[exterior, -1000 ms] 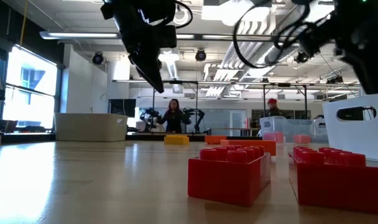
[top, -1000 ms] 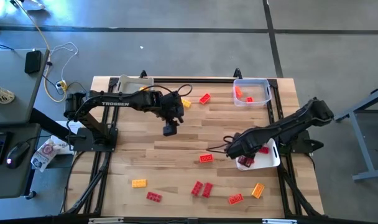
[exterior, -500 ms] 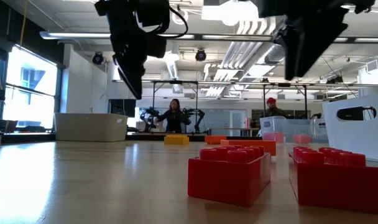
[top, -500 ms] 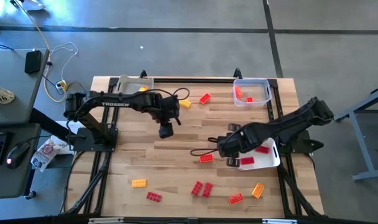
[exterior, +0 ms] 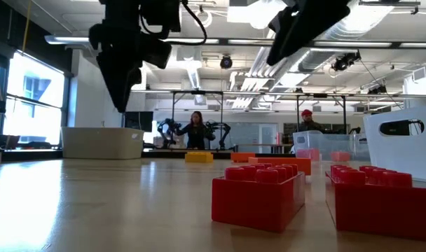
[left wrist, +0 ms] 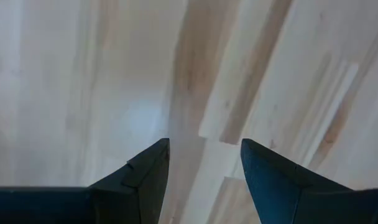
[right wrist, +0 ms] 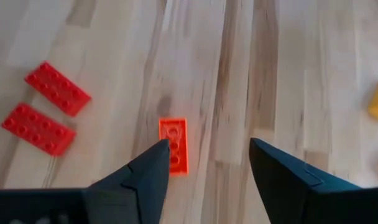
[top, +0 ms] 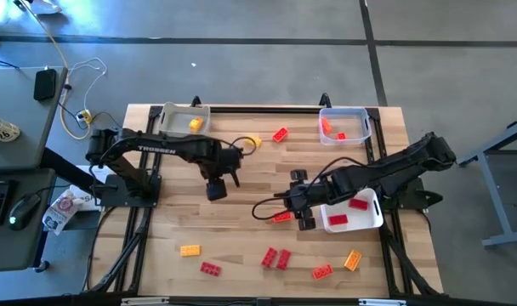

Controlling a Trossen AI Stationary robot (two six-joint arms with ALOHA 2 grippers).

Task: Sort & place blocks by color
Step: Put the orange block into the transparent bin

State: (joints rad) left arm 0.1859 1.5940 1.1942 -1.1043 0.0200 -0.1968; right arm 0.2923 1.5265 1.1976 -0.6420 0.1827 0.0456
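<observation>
Small studded blocks lie scattered on the wooden table. An orange-red block (top: 281, 217) (right wrist: 174, 146) lies flat just below my right gripper (top: 303, 216) (right wrist: 207, 165), which hovers open above it, beside one finger. Two red blocks (right wrist: 57, 89) (right wrist: 38, 129) lie farther toward the near edge, also seen in the high view as a red pair (top: 276, 257). My left gripper (top: 214, 189) (left wrist: 204, 162) hangs open over bare wood left of centre, with nothing between its fingers. One yellow block (top: 195, 124) sits in the far-left tray.
A clear tray (top: 344, 113) at the far right holds orange blocks. A white tray (top: 373, 218) by the right arm holds red ones. Loose blocks lie near the far edge (top: 281, 134) (top: 252, 142) and along the near edge (top: 190, 250) (top: 211, 269) (top: 322, 272) (top: 353, 260). People stand in the room behind.
My right gripper has moved from over the white tray toward the table's left, ending above the orange-red block. My left gripper has drifted toward the near and left edges over bare wood. No block on the table has visibly moved.
</observation>
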